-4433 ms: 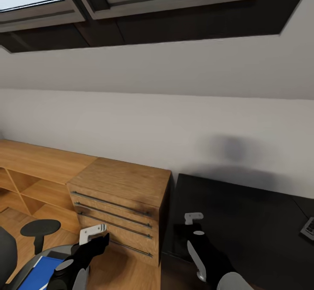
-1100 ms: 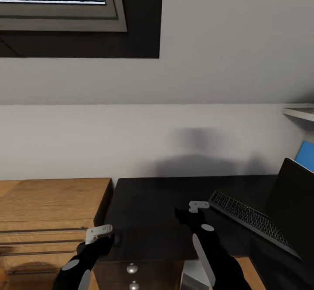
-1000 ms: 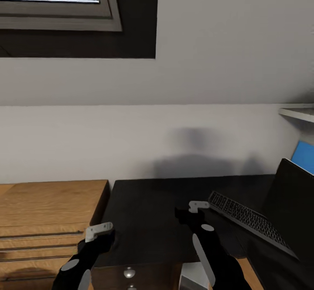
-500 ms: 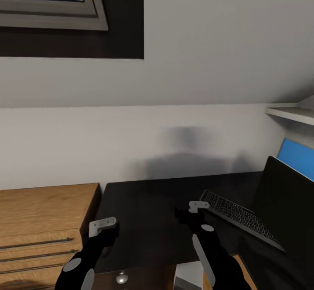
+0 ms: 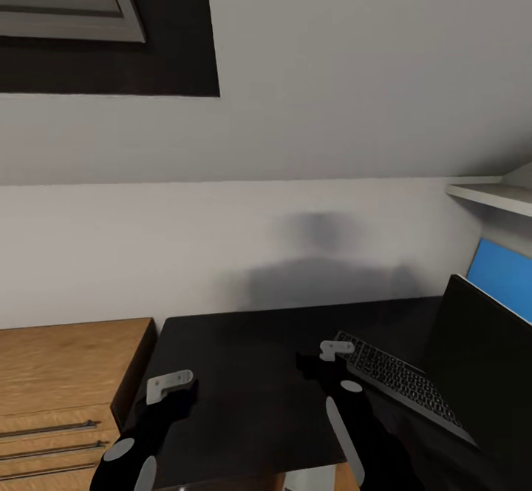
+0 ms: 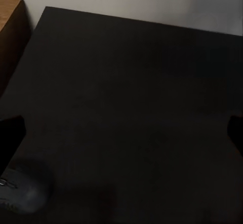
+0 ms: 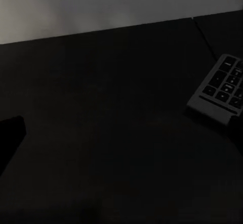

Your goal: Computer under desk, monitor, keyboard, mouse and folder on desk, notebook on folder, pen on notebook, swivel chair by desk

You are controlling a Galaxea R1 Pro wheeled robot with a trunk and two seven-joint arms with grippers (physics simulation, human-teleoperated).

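over the desk [image 5: 244, 373] both arms reach forward (keyboard [image 5: 399, 384] beside right).

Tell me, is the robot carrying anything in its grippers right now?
Nothing. The left gripper and right gripper hover empty above the desk.

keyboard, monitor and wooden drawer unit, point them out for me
keyboard [image 5: 399, 384], head view, middle of the key field
monitor [image 5: 484, 373], head view, dark screen face
wooden drawer unit [image 5: 66, 361], head view, its wooden top
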